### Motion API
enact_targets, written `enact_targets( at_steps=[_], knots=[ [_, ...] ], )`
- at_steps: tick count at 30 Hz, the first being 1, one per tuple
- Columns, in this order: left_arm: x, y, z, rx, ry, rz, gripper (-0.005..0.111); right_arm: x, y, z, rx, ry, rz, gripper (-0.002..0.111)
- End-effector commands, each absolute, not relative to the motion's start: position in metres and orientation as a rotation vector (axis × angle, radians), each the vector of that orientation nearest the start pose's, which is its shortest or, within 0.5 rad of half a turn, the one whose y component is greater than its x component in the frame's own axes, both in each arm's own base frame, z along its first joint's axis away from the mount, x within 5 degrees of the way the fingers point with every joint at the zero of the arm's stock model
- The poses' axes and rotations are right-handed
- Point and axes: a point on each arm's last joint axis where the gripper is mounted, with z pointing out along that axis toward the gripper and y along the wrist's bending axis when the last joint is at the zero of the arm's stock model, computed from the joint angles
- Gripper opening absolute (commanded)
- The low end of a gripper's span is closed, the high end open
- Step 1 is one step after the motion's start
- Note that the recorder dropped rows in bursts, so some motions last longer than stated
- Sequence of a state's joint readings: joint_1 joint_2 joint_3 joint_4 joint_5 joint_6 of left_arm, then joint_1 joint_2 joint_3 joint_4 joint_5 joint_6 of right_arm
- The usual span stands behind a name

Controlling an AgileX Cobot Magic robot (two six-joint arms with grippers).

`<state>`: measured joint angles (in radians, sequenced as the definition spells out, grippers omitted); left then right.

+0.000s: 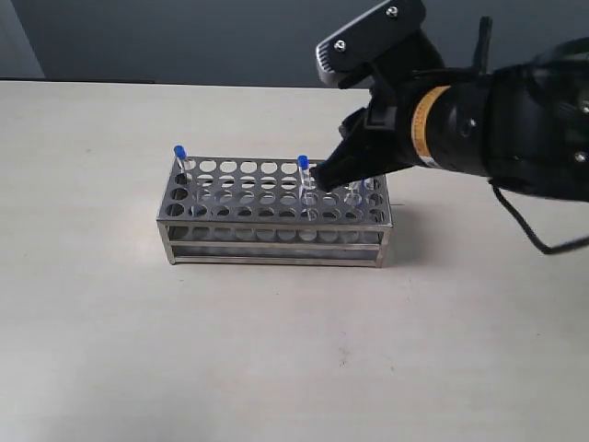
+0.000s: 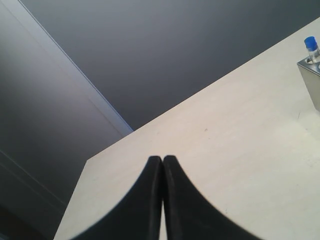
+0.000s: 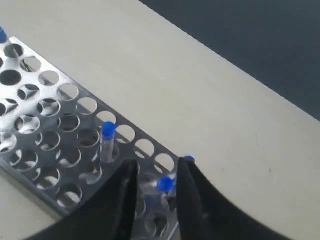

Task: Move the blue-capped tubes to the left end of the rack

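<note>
The steel rack stands mid-table. One blue-capped tube sits at its left end, and its cap shows in the left wrist view above a rack corner. A second tube stands right of the middle, seen also as a capped tube in the right wrist view. My right gripper hangs over the rack's right part, open, with a third tube's cap between its fingers. A fourth cap peeks from behind one finger. My left gripper is shut, empty, over bare table.
The pale table ends at a dark wall behind. The bulky right arm reaches in from the right above the rack. In the left wrist view the table's corner lies near the left gripper.
</note>
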<state>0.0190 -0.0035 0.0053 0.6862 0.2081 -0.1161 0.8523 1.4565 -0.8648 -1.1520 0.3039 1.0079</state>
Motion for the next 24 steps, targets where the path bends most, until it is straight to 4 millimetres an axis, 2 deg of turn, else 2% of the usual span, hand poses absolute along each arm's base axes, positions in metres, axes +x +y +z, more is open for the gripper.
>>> enact_targets(
  at_steps=[1,5,7,8,12,17,19,22,24],
  knots=[
    [0.055,0.013,0.199,0.346,1.633,0.54,0.001,0.212,0.179,0.248,-0.738,2.016,0.065,0.016],
    [0.055,0.013,0.199,0.346,1.634,0.54,0.001,0.209,0.146,0.231,-0.623,2.05,0.033,0.015],
    [0.055,0.013,0.199,0.346,1.634,0.54,0.001,0.206,0.138,0.221,-0.624,2.046,0.04,0.015],
    [0.055,0.013,0.199,0.346,1.634,0.54,0.001,0.204,0.134,0.215,-0.546,2.083,0.056,0.015],
    [0.055,0.013,0.199,0.346,1.634,0.54,0.001,0.206,0.123,0.204,-0.427,2.114,-0.039,0.015],
    [0.055,0.013,0.199,0.346,1.634,0.54,0.001,0.206,0.134,0.203,-0.475,2.145,0.077,0.015],
    [0.055,0.013,0.199,0.346,1.634,0.54,0.001,0.207,0.142,0.206,-0.571,2.134,0.118,0.015],
    [0.055,0.013,0.199,0.346,1.634,0.54,0.001,0.204,0.164,0.217,-0.666,2.138,0.349,0.015],
    [0.055,0.013,0.199,0.346,1.634,0.54,0.001,0.2,0.18,0.223,-0.792,2.123,0.516,0.005]
  ],
)
